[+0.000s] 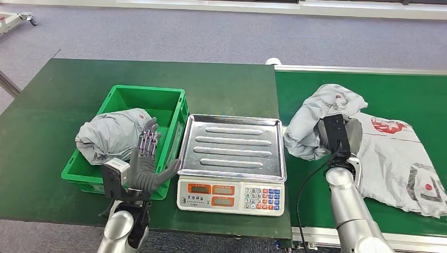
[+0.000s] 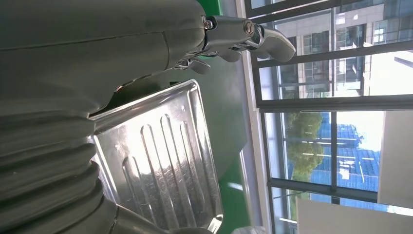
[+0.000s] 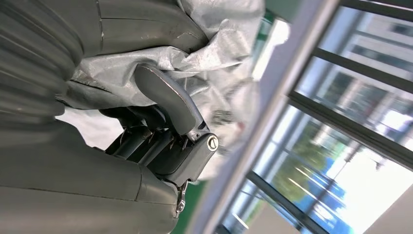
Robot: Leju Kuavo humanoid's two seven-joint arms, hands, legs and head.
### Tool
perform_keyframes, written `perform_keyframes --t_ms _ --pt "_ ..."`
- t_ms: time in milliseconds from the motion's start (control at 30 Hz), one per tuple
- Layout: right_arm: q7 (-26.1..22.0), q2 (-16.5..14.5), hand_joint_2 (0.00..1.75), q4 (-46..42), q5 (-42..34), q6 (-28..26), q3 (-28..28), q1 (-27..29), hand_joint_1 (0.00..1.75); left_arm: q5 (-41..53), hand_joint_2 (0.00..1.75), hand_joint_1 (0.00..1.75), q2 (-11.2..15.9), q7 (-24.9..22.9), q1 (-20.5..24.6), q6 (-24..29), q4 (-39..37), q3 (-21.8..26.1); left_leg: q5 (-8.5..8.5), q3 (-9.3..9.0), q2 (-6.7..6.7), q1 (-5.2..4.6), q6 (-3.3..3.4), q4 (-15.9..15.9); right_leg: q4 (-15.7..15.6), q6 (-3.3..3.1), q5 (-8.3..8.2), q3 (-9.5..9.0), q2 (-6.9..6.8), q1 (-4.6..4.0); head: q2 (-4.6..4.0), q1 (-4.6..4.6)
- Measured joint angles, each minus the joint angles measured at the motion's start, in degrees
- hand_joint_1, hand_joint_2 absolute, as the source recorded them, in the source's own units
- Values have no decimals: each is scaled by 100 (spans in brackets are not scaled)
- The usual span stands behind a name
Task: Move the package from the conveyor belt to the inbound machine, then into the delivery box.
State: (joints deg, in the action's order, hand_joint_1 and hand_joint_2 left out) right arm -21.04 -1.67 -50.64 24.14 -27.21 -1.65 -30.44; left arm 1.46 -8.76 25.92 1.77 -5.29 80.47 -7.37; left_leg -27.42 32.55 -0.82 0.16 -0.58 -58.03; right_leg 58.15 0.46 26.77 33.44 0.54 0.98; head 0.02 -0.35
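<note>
On the conveyor belt [image 1: 400, 89], right hand [image 3: 160, 131] fingers clench the grey package [image 1: 316, 118]; its slack plastic could slip. Left hand [image 1: 145, 161] fingers spread, holding nothing.

The left arm [image 1: 118, 229] rises from below with its left hand [image 1: 146, 161] upright, fingers [image 1: 149, 138] straight and spread, thumb [image 1: 167, 169] jutting sideways, holding nothing. The right arm [image 1: 350, 211] reaches forward, its wrist camera on top; the right hand [image 3: 165, 141] curls its thumb [image 3: 168, 100] and fingers into grey wrapping, gripping it
</note>
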Motion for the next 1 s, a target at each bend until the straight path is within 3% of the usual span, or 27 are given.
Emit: perform_keyframes --t_ms 233,500,767,867,1000 --pt "272 42 175 -1239 86 18 -202 35 175 97 175 0 -43 52 -52 6 -2 0 0 0 1 0 0 0 0 0 0 1 0 0 0 0" --pt "270 40 175 -1813 56 232 -491 80 175 155 175 0 -84 60 -77 7 1 0 0 0 0 0 0 0 0 0 0 -2 0 -1 0 0" --pt "242 -116 175 -1850 142 685 -1324 262 175 168 175 0 -92 67 -71 27 -2 0 0 3 -3 2 -1 1 1 -1 1 -1 -1 -6 0 0" --pt "196 -296 175 -1803 141 945 -1817 321 175 181 175 0 -95 74 -56 76 -1 0 0 3 10 4 -2 3 3 -2 1 5 11 -7 0 0" --pt "204 -555 175 -1679 63 898 -2497 412 175 212 175 0 -110 73 -25 113 1 1 1 7 3 5 -4 3 3 -2 1 10 7 -9 0 -1"
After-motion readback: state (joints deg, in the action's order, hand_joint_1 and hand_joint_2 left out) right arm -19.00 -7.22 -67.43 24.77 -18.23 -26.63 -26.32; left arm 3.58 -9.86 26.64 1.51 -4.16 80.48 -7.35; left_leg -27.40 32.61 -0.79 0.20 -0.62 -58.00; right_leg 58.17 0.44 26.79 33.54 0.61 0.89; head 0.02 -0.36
